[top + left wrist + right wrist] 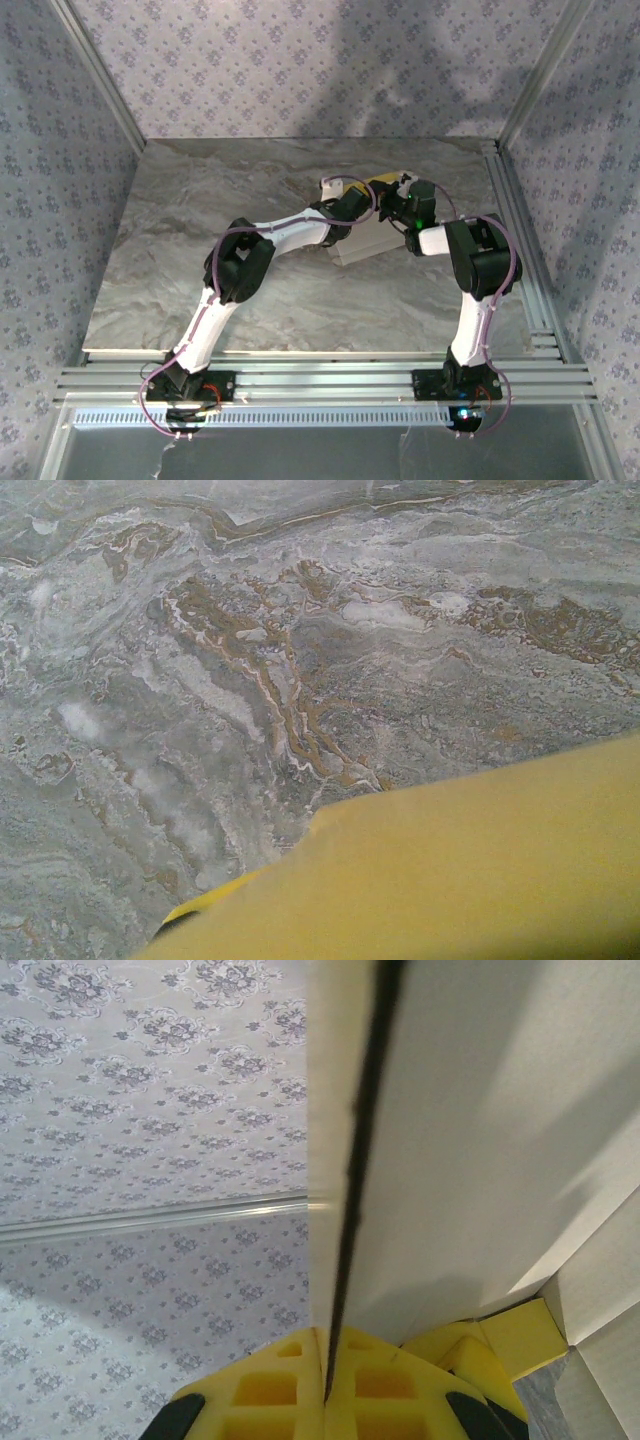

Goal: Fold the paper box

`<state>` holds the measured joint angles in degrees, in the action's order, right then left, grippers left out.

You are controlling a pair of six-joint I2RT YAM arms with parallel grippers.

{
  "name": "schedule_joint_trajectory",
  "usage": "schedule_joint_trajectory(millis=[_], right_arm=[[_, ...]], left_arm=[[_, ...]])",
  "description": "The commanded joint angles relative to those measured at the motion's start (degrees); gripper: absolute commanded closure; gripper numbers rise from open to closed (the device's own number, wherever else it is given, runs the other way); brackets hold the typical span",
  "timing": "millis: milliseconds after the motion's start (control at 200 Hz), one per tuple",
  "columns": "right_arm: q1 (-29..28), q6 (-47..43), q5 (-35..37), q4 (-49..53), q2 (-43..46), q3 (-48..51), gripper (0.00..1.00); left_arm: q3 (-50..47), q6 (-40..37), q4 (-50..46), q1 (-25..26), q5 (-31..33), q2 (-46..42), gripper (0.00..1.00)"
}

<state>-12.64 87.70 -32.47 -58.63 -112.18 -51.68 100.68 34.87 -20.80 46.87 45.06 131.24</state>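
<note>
The paper box [362, 245] lies partly folded at the back right of the marble table [200, 230], a white panel facing me and a yellow part behind it. My left gripper [348, 200] reaches the box from the left. In the left wrist view the box's yellow side [470, 870] covers the lower right and hides the fingers. My right gripper [402, 207] meets the box from the right. In the right wrist view an upright white panel [480, 1140] of the box is pinched at its edge, with my right gripper [328, 1385] and its yellow fingers [260, 1395] shut on it.
Patterned walls [300, 60] enclose the table on three sides. An aluminium rail [520, 230] runs along the right edge, close to the right arm. Bare marble [250, 660] stretches to the left and front of the box.
</note>
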Motion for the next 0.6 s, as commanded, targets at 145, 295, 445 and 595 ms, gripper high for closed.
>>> schedule_joint_trajectory(millis=[145, 295, 445, 595], right_arm=[[-0.8, -0.2, -4.7, 6.4, 0.6, 1.1, 1.00], [-1.6, -0.1, -4.4, 7.6, 1.1, 0.9, 1.00], [-1.1, -1.9, -3.2, 8.9, 5.8, 2.8, 0.53], [1.3, -12.7, -1.6, 23.0, 18.2, 3.4, 0.31]], left_arm=[[-0.1, 1.4, -4.3, -4.8, 5.0, -2.0, 1.00], [-2.1, 0.8, -4.2, -5.0, 4.8, -3.1, 1.00], [-6.9, -4.6, 0.6, -4.9, 4.2, -5.6, 1.00], [-13.7, -14.7, 8.5, -5.7, -0.6, -9.9, 1.00]])
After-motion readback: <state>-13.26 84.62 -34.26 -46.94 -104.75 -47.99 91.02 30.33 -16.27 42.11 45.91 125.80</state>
